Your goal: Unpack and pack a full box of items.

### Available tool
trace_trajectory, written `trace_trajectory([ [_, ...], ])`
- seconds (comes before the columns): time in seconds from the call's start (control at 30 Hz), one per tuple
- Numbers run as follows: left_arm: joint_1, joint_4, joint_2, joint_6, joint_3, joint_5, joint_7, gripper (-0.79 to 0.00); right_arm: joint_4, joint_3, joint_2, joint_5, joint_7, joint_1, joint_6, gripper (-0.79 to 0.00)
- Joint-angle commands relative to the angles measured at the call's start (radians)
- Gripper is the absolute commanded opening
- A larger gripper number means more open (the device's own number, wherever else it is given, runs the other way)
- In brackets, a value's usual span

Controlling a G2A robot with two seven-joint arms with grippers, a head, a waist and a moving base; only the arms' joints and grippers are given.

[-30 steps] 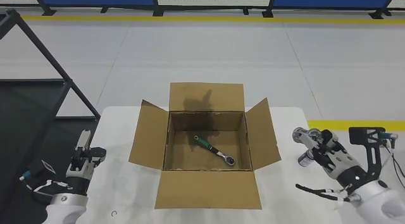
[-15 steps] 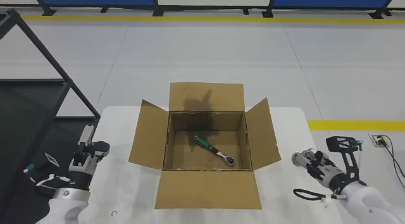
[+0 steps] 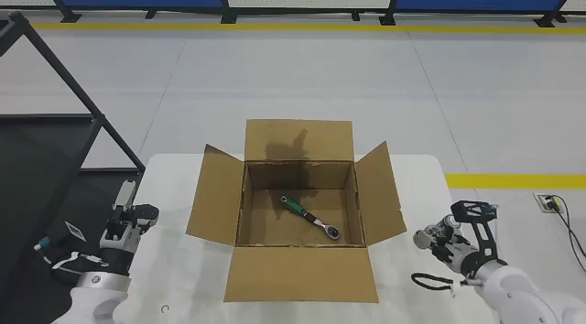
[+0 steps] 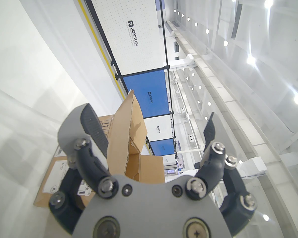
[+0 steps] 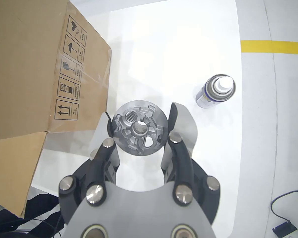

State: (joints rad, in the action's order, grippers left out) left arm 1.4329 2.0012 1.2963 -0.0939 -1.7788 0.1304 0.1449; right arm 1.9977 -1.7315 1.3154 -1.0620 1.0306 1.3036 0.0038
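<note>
In the right wrist view the cardboard box [image 5: 27, 63] ran off past two picture edges. The fingers of the right tool [image 5: 141, 117], closed on the metal gear [image 5: 132, 142], covered two stretches of its rim. In the left wrist view the left tool [image 4: 149, 120] hid the box's lower part. From above, the head of the wrench [image 3: 309, 215] was in plain sight.

White table [image 3: 183, 278]: open box [image 3: 302, 275], spray can [image 5: 214, 91]
</note>
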Motion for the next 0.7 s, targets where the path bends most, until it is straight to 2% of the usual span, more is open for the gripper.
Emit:
trace_trajectory([
  [0.0, 0.000, 0.000, 0.000, 0.000, 0.000, 0.000, 0.000, 0.000, -0.048, 0.044, 0.001, -0.052, -0.013, -0.026, 0.037, -0.785],
  [0.4, 0.000, 0.000, 0.000, 0.000, 0.000, 0.000, 0.000, 0.000, -0.249, 0.165, 0.000, -0.217, -0.055, -0.132, 0.140, -0.785],
  [0.67, 0.000, 0.000, 0.000, 0.000, 0.000, 0.000, 0.000, 0.000, -0.329, 0.204, 0.002, -0.246, -0.076, -0.166, 0.173, -0.785],
])
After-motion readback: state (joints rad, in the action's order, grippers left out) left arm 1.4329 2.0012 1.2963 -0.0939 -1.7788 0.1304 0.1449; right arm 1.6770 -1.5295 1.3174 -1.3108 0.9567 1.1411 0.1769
